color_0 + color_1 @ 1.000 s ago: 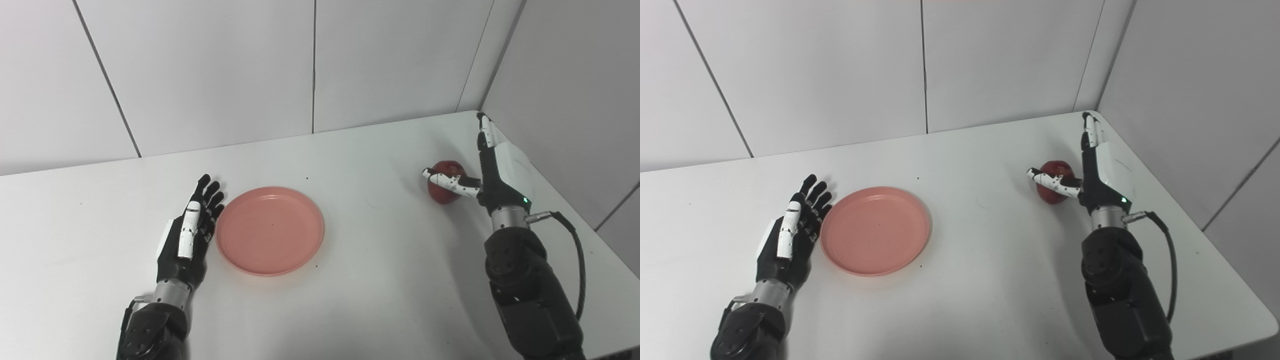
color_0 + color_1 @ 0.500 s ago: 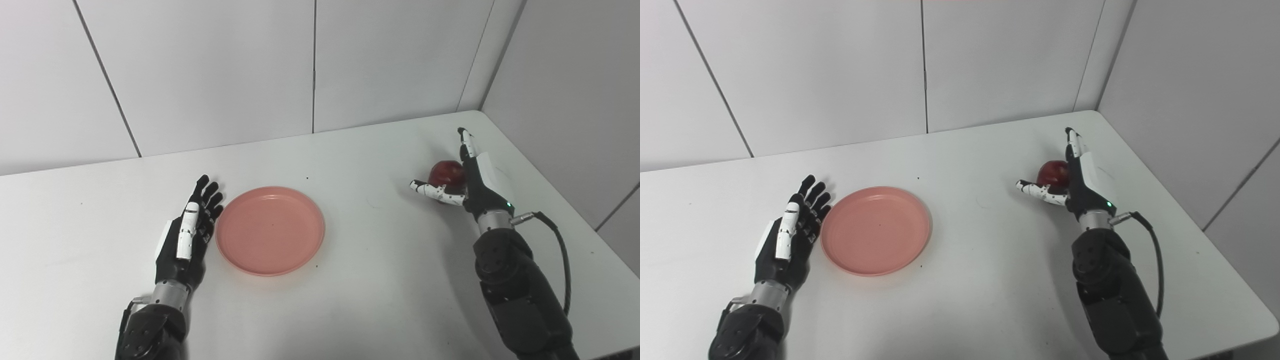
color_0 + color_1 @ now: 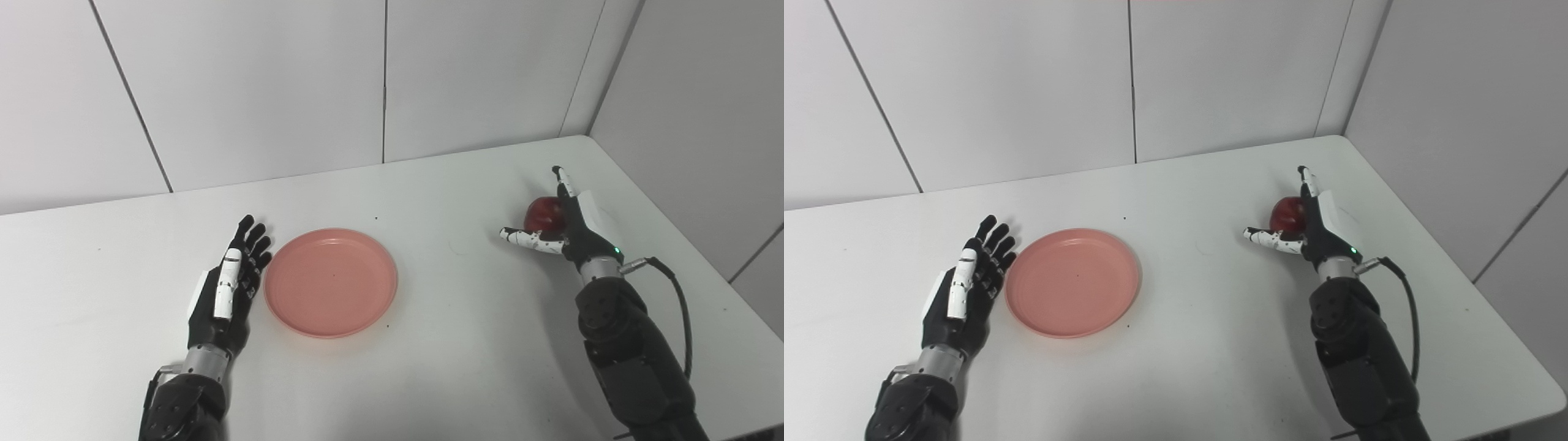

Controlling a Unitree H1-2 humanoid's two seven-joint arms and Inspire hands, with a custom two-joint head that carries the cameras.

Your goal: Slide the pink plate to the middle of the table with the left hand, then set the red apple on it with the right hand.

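The pink plate (image 3: 331,282) lies flat on the white table (image 3: 441,367), a little left of its middle. My left hand (image 3: 225,293) rests open just left of the plate, its fingers pointing away from me and almost touching the rim. The red apple (image 3: 544,213) sits at the far right of the table. My right hand (image 3: 579,233) is open around it, with the fingers stretched up along the apple's right side and the thumb reaching left in front of it. The hand hides the apple's lower right part.
White wall panels (image 3: 380,79) close off the back of the table, and a side wall (image 3: 704,122) runs along its right edge. A black cable (image 3: 677,294) loops from my right wrist.
My right hand has shifted left and lowered, with its fingers now beside the apple. The apple has hardly shifted. My left hand has slid slightly back from the plate.
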